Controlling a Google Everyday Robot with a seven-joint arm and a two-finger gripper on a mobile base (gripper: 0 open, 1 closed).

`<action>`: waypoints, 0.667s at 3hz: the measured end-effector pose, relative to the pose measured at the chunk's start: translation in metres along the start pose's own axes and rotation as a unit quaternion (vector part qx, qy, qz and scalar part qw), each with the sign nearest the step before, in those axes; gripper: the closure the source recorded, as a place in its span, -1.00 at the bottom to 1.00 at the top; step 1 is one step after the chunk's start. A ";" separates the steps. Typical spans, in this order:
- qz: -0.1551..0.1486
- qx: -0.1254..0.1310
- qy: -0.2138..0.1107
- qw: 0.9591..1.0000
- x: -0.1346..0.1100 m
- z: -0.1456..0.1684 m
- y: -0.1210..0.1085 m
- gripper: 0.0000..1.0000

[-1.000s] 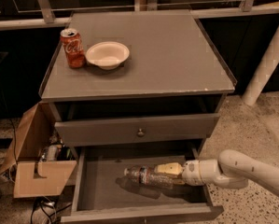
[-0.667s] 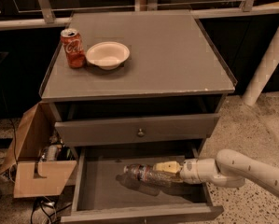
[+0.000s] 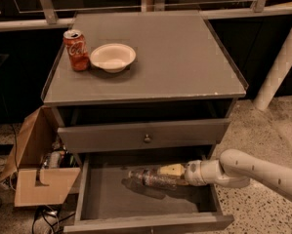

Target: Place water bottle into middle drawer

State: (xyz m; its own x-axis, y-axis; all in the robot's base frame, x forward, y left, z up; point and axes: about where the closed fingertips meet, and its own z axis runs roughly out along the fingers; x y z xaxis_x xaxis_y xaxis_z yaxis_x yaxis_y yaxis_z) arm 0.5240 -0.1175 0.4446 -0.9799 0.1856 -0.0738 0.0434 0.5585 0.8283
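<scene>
The water bottle (image 3: 144, 177), clear plastic, lies on its side inside the open middle drawer (image 3: 150, 223). It hangs just above the bare grey floor and casts a shadow on it. My gripper (image 3: 168, 173) reaches in from the right on a white arm. Its cream fingers (image 3: 172, 169) are closed on the bottle's right end. The bottle's cap and label are not clear to see. The drawer is pulled out wide below the cabinet.
The upper drawer front with a round knob (image 3: 147, 138) is slightly open above. On the cabinet top stand a red Coca-Cola can (image 3: 76, 49) and a white bowl (image 3: 113, 57). An open cardboard box (image 3: 38, 169) sits on the floor at left. A white post (image 3: 277, 67) stands at right.
The gripper and the bottle have shifted only slightly inside the drawer, a little toward its back. Nothing else has moved.
</scene>
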 end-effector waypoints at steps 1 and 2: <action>0.004 0.010 -0.003 1.000 0.003 0.003 -0.006 1.00; 0.009 0.018 -0.006 1.000 0.007 0.004 -0.010 1.00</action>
State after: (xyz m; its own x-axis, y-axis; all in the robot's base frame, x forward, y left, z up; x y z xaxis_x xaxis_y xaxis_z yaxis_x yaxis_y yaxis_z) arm 0.5180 -0.1184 0.4333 -0.9765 0.2053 -0.0657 0.0683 0.5835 0.8092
